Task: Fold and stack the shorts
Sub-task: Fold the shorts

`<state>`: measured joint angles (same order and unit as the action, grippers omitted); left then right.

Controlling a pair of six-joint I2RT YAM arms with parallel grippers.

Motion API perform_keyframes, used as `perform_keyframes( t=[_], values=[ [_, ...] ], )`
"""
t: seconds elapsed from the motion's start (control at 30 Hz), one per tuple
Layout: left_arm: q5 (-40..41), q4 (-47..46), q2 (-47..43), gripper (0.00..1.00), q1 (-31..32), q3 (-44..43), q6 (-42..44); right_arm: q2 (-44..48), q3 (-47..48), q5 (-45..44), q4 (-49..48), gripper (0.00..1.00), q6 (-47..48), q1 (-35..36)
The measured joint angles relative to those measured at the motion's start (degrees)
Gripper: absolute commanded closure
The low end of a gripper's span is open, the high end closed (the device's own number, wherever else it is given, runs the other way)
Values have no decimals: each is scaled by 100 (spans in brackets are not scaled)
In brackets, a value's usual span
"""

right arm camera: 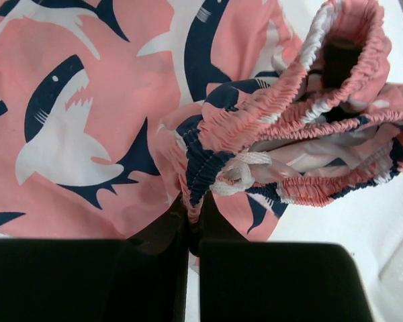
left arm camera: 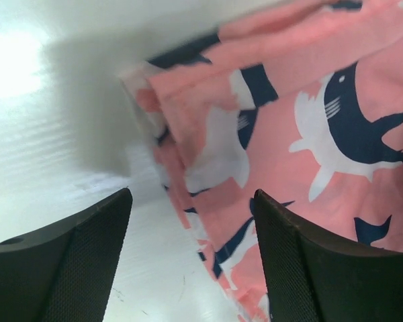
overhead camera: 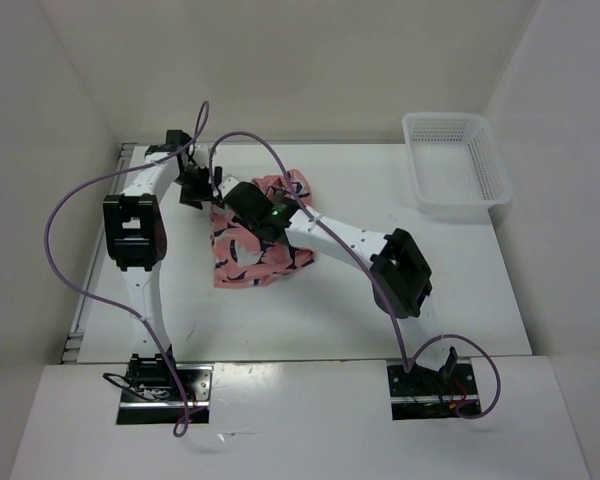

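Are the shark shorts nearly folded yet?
Not nearly. Done: nothing tidy so far; the shorts lie bunched up on the table. In hand: the right fingers are pinched shut on the stretchy waistband, and the left fingers stand open at the fabric's edge, holding nothing. Left: a neat fold, then stacking; no pile shows.

The shorts (right arm camera: pixel 121 87) were soft, matt printed cloth, puckered along the elastic; the table (overhead camera: pixel 460 290) looked smooth and faintly glossy, the basket (overhead camera: pixel 460 207) white plastic mesh.
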<state>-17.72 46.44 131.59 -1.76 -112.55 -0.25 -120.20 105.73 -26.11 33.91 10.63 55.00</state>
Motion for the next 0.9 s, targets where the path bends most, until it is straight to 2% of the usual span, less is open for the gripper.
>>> perform_keyframes(
  t=[0.1, 0.13, 0.23, 0.27, 0.37, 0.4, 0.53, 0.7, 0.83, 0.9],
  values=[
    [-31, 70, 39, 27, 13, 149, -2, -13, 114, 155, 0, 100, 92, 11],
    [-72, 94, 66, 38, 35, 186, -2, -15, 129, 186, -7, 100, 107, 17],
    [-205, 133, 122, 56, 83, 223, -13, -13, 153, 275, -4, 100, 140, 37],
    [-251, 136, 146, 65, 85, 223, -9, -13, 155, 313, -2, 100, 157, 35],
    [-435, 173, 238, 79, 96, 192, -17, -13, 197, 492, 26, 100, 264, -28],
    [-518, 181, 273, 87, 96, 173, -4, -13, 243, 623, 52, 100, 308, -55],
    [-855, 262, 435, 98, 92, 15, -17, -13, 597, 1209, 173, 100, 431, -142],
    [-1023, 313, 505, 99, 131, -72, -9, -39, 1019, 1875, 173, 100, 525, -140],
    [-1062, 321, 518, 91, 149, -87, -9, -328, 1150, 2299, 136, 99, 531, -74],
    [-1062, 332, 527, 84, 151, -109, -7, -551, 1150, 2457, 136, 81, 529, -59]
  ],
)
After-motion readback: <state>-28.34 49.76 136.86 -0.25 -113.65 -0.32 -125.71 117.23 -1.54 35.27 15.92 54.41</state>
